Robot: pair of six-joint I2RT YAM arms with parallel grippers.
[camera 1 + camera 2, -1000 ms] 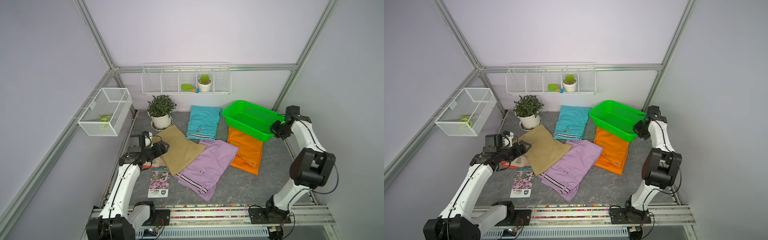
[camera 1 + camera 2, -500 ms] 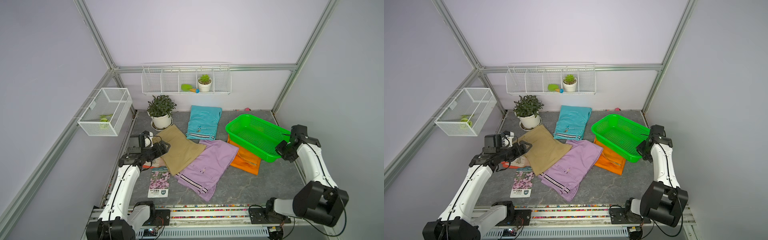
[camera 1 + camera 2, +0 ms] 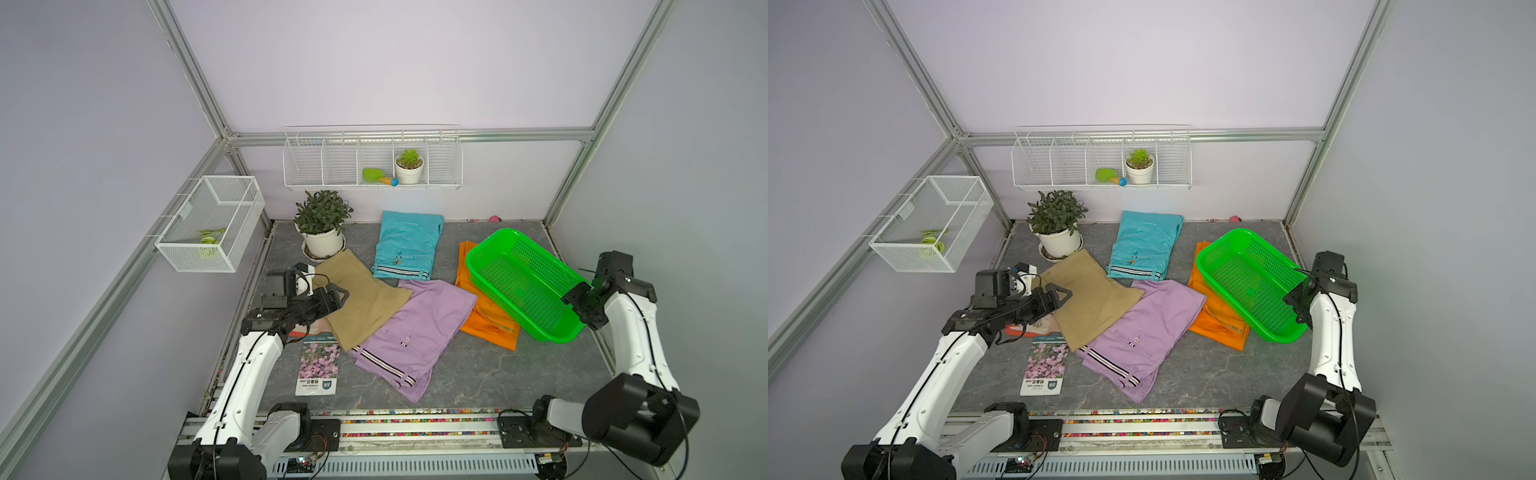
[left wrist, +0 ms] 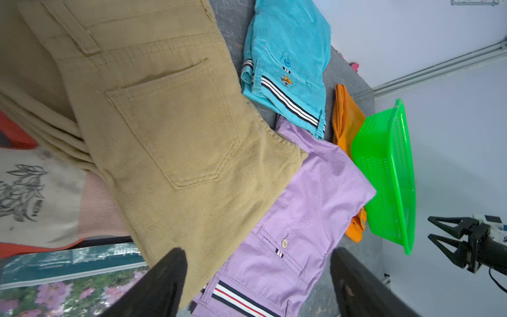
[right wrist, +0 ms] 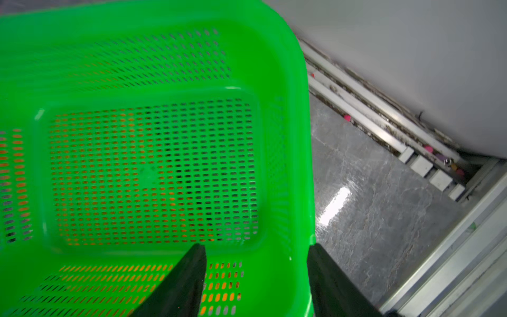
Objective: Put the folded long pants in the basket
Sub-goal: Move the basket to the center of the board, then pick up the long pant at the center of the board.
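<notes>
Though atop orange pants (image 3: pixel 490 328), green basket (image 3: pixel 552 334) (succulent (image 3: pixel 409 158) in wire shelf (image 3: pixel 324 166))

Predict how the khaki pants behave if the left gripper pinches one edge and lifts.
Likely floppy: the khaki pants are folded cloth in layers, so a one-edge pinch would probably let them unfold and droop. The ribbed weave looks thick, so probably heavier than the lilac pants and not slippery. They overlap the lilac pair's edge, so dragging may shift it.
</notes>
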